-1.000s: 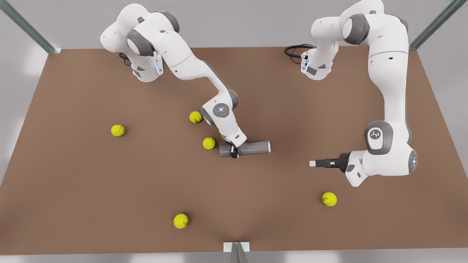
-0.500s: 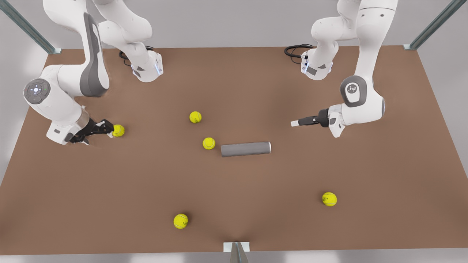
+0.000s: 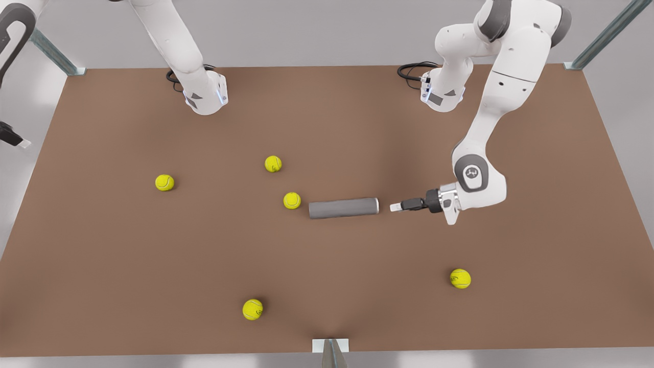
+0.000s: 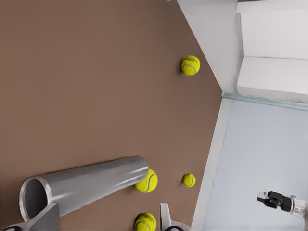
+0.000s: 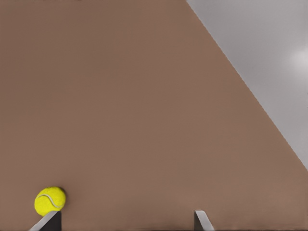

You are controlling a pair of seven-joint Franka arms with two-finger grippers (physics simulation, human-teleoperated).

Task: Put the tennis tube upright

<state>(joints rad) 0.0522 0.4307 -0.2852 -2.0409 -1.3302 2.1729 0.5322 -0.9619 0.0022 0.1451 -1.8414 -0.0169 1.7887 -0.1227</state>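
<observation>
Left gripper (image 3: 395,207) hangs low over the table (image 3: 127,255) on the front view's right. It is just beside the rimmed end of the tennis tube (image 3: 343,208) and apart from it. Its fingers (image 4: 48,217) are spread wide with nothing between them. The gripper points along the tube's length, which looks like a line-up for taking that end and tipping the tube up.

The tube lies flat on its side near the middle of the table. Its length runs left to right in the front view, so the standing-up is not yet done. In the left wrist view its mouth (image 4: 32,198) faces the gripper and looks dark and hollow. I see no ball inside, though the far depth is hidden.

Five tennis balls lie loose on the table, none in the tube. One ball (image 3: 292,200) sits just beside the tube's far end, where it could get knocked as the tube swings. The others are well apart.

Right gripper (image 3: 15,139) waits off the table's left edge, fingers (image 5: 48,222) apart and empty, clear of the work.
</observation>
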